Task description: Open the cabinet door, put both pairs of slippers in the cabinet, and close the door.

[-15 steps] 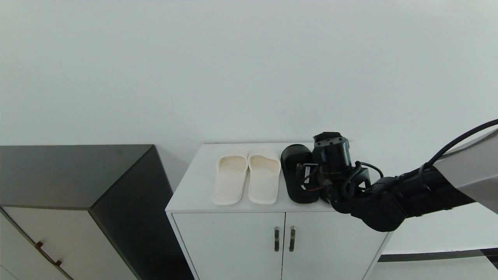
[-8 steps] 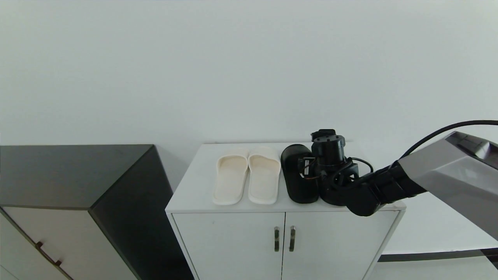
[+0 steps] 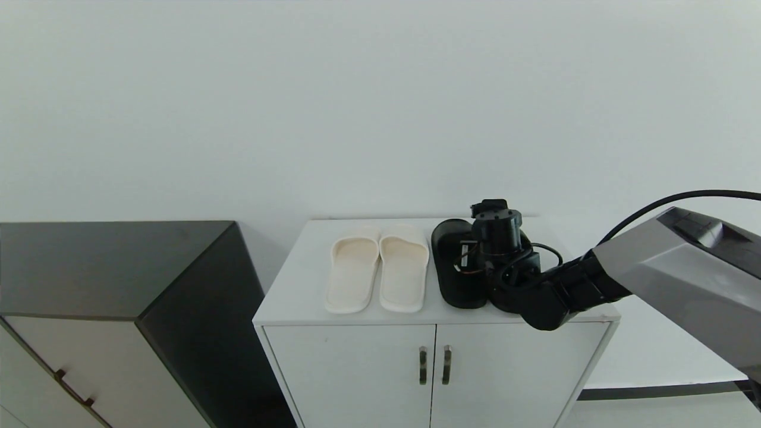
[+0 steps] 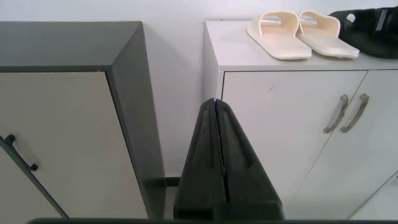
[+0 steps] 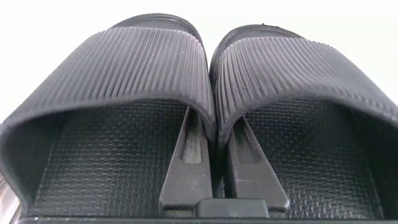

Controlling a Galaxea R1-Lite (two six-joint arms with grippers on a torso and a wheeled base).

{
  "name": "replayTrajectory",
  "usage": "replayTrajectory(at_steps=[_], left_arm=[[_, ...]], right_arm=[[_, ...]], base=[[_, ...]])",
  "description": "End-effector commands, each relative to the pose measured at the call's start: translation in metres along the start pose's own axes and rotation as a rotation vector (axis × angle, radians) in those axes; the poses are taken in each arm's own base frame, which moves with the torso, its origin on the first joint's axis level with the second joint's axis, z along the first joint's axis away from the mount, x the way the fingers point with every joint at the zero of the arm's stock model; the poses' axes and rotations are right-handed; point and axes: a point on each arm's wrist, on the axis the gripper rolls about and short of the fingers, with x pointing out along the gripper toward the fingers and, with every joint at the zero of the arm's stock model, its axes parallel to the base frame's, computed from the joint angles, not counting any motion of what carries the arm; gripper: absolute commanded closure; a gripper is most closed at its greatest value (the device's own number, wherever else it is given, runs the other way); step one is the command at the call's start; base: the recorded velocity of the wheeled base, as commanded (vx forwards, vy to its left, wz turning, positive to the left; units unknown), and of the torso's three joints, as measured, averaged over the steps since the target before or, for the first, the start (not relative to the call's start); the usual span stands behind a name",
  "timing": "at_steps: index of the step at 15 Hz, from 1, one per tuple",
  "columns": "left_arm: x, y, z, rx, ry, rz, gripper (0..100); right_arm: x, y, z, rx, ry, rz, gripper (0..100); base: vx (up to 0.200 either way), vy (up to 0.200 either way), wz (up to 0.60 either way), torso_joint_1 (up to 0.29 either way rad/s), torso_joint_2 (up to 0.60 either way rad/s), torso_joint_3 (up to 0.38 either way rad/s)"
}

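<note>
— Where does the pair of black ribbed slippers (image 3: 455,270) sit?

— On top of the white two-door cabinet (image 3: 297,279), at its right end. They lie side by side, just beside the pair of cream moulded slippers (image 3: 377,270) on the left half of the top.

— And the right gripper (image 5: 215,134)?

— It is over the white cabinet's right end. One finger is inside each black slipper, and the two are squeezed close on the two inner strap walls between them.

— The doors?

— Both are closed, with their two metal bar handles (image 3: 434,365) meeting at the centre seam.

— The left gripper (image 4: 216,106)?

— It hangs low in front of the white cabinet's left side, fingers pressed together on nothing.

— What about the room?

— A plain white wall (image 3: 380,107) rises behind the white cabinet. A dark grey cabinet with pale drawer fronts (image 3: 113,267) stands to its left, and a dark skirting strip (image 3: 654,391) runs to its right.
</note>
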Motion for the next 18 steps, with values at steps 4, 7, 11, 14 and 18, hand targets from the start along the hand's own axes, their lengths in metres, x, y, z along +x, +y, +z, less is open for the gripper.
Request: replayTrajectory(at_steps=[4,7,11,14,18], left_arm=[[0.0,0.0,0.0,-0.001,0.001,0.0,100],[0.0,0.0,0.0,-0.001,0.001,0.0,100],[0.0,0.0,0.0,0.001,0.001,0.0,100],[0.0,0.0,0.0,0.004,0.0,0.0,100],[0.0,0.0,0.0,0.001,0.0,0.0,100]], right_arm=[[-0.019,-0.007,0.024,-0.004,-0.035,0.01,100],[-0.058,-0.013,0.041,-0.024,-0.045,0.072,100],[-0.135,-0.032,0.041,-0.083,0.016,0.289,100],[-0.185,-0.057,0.036,-0.118,0.096,0.553,100],[-0.205,-0.063,0.031,-0.154,0.161,0.642,100]], base=[[0.0,0.0,0.0,0.0,0.0,0.0],[0.0,0.0,0.0,0.0,0.0,0.0],[0.0,0.0,0.0,0.0,0.0,0.0],[0.0,0.0,0.0,0.0,0.0,0.0],[0.0,0.0,0.0,0.0,0.0,0.0]])
